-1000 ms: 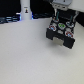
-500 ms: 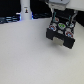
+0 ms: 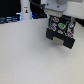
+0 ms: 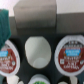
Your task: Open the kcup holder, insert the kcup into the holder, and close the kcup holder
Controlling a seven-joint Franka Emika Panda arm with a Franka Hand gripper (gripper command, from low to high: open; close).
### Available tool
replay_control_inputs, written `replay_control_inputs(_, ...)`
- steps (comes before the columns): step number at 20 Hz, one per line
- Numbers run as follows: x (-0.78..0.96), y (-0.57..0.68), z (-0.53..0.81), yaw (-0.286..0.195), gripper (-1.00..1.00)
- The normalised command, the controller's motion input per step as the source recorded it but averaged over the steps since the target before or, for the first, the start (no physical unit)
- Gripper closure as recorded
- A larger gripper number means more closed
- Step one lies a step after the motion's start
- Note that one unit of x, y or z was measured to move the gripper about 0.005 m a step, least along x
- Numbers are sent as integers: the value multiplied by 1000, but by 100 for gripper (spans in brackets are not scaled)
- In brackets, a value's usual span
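Exterior view. Gripper (image 3: 58,14) was shown directly above the kcup holder (image 3: 61,34), which stood on the white table (image 3: 25,60) with a row of pods across its top. A tall white post (image 3: 23,12) stood well apart from the hand, toward the exterior view's left. Against the frames of one second and half a second earlier, the arm was found lower over the holder, and the holder itself had not shifted. The lower drawer front appeared to project slightly, but whether it had been pulled open could not be told at this resolution. The gap between the fingers could not be made out.

Wrist view. A grey block (image 4: 35,20), taken to be part of the hand, was seen close above the pod rack. Two pods with reddish-and-white lids (image 4: 9,56) flanked a plain white round pod (image 4: 39,50) directly beneath the hand. The kcup (image 4: 37,79) was judged to be the white-rimmed, green-centred pod just beyond it, ungrasped. The motion was read as a descent over the rack, with insertion and closing not yet done.
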Motion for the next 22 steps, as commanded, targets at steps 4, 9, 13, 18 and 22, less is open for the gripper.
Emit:
replay_control_inputs(4,800,-41,-15,46,-100)
replay_control_inputs(9,648,161,-54,104,-100)
replay_control_inputs(13,245,246,-172,197,-100)
replay_control_inputs(18,39,147,-164,248,-100)
replay_control_inputs(22,-169,141,-133,242,-100)
